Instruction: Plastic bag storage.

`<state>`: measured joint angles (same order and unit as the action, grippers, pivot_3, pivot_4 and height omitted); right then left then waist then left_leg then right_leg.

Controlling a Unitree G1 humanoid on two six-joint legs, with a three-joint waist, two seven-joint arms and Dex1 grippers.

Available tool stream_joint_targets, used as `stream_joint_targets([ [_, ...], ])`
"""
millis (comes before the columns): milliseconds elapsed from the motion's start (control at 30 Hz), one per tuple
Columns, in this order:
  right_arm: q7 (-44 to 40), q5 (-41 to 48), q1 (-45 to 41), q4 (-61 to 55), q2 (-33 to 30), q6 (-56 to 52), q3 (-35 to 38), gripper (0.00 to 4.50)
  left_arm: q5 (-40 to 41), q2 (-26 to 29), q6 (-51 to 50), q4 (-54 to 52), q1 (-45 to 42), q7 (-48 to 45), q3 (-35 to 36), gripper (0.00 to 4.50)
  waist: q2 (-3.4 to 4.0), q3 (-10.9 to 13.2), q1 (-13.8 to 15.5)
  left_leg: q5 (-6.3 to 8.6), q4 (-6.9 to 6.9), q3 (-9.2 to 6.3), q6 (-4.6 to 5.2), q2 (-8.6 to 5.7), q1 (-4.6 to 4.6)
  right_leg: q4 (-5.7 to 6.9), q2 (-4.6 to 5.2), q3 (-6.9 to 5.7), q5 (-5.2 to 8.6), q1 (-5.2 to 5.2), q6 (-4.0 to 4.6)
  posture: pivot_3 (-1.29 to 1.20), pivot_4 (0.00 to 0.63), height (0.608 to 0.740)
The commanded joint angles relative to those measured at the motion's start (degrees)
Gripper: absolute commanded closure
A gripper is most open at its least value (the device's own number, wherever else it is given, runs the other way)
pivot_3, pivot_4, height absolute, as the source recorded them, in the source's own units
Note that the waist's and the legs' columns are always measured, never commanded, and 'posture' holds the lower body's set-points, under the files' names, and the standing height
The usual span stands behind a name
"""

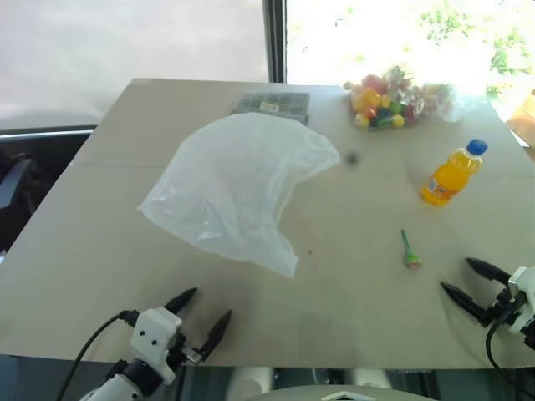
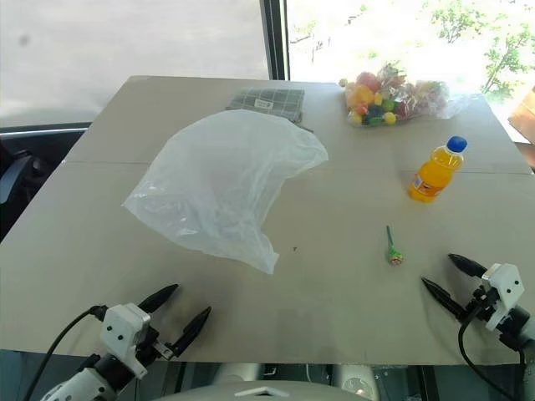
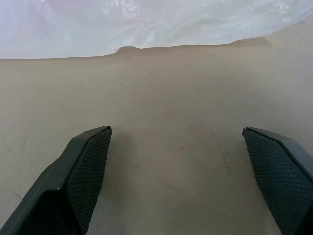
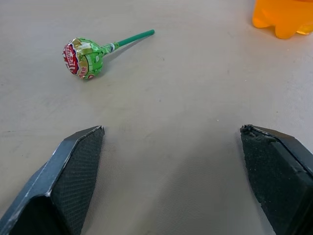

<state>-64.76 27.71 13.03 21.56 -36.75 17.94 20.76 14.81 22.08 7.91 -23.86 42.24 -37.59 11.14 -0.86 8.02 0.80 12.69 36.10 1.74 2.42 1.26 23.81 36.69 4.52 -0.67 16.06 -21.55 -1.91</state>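
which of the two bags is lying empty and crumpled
The large translucent white plastic bag mid-table; the smaller clear bag at the far edge is stuffed with colourful candies.

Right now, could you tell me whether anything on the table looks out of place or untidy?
The plastic bag lies loose and crumpled mid-table, not stored. A single lollipop lies alone near the right gripper, away from the bag of candies. The orange bottle is upright; nothing is spilled.

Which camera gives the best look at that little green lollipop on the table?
The right wrist view: the lollipop lies close ahead of the open right pincer, so its green wrapper and stick are plain. The two eye views show it as a tiny shape near the orange bottle.
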Motion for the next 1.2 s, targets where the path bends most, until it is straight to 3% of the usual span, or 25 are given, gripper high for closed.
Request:
stream_joint_targets([
  [33, -0.28, -0.58, 0.24, 0.62, -0.5, 0.51, 0.92, 0.0, 0.45, -0.32, 1.54, -0.36, -0.36, -0.02, -0.35, 0.04, 0.0, 0.01, 0.01, 0.0, 0.0, 0.0, 0.0, 0.0, 0.0, 0.0, 0.0, 0.0, 0.0, 0.0, 0.0, 0.0, 0.15, 0.74],
  [667, -1.86, -1.62, -3.07, 1.31, -1.15, -0.5, -0.12, 0.0, 1.41, -2.14, 1.91, -3.76, 1.78, 1.29, -3.08, 0.04, -0.11, 0.11, -0.03, 0.0, 0.17, 0.05, 0.01, 0.02, -0.01, 0.1, -0.07, 0.04, -0.01, 0.01, -0.01, 0.0, 0.15, 0.74],
  [800, -3.45, -0.92, -3.47, 0.46, -1.1, -0.69, -0.19, 0.0, 4.67, -2.75, -1.23, -6.31, 2.58, 1.93, -3.45, 0.04, -0.1, 0.11, -0.07, 0.0, 0.18, 0.06, 0.01, 0.02, -0.02, 0.11, -0.08, 0.05, -0.01, 0.01, -0.01, 0.0, 0.15, 0.74],
  [900, -7.03, 4.02, -2.31, -4.54, -1.39, -5.9, 0.2, 0.0, 7.88, -2.96, -2.7, -10.29, 4.09, 1.54, -4.41, 0.04, -0.02, 0.19, -0.05, -0.01, 0.19, 0.06, 0.01, 0.03, -0.01, 0.12, -0.12, 0.06, -0.01, 0.01, -0.01, 0.0, 0.15, 0.74],
  [1000, -8.79, 8.1, -0.61, -11.57, -2.41, -13.4, 0.22, 0.0, 16.08, -1.7, -4.55, -14.87, 3.47, -1.28, -4.97, 0.04, 0.17, 0.37, 0.03, -0.01, 0.19, 0.06, 0.01, 0.04, 0.01, 0.12, -0.12, 0.07, -0.01, 0.0, -0.02, 0.0, 0.15, 0.74],
  [1200, -11.63, 13.76, 3.76, -27.59, -5.61, -24.8, -1.01, 0.0, 19.01, 0.3, -10.35, -19.28, -1.77, 0.08, -7.79, 0.04, 0.41, 0.41, 0.04, -0.01, 0.25, 0.04, 0.01, 0.05, 0.01, 0.16, -0.23, 0.06, -0.01, 0.03, -0.03, 0.0, 0.15, 0.74],
])
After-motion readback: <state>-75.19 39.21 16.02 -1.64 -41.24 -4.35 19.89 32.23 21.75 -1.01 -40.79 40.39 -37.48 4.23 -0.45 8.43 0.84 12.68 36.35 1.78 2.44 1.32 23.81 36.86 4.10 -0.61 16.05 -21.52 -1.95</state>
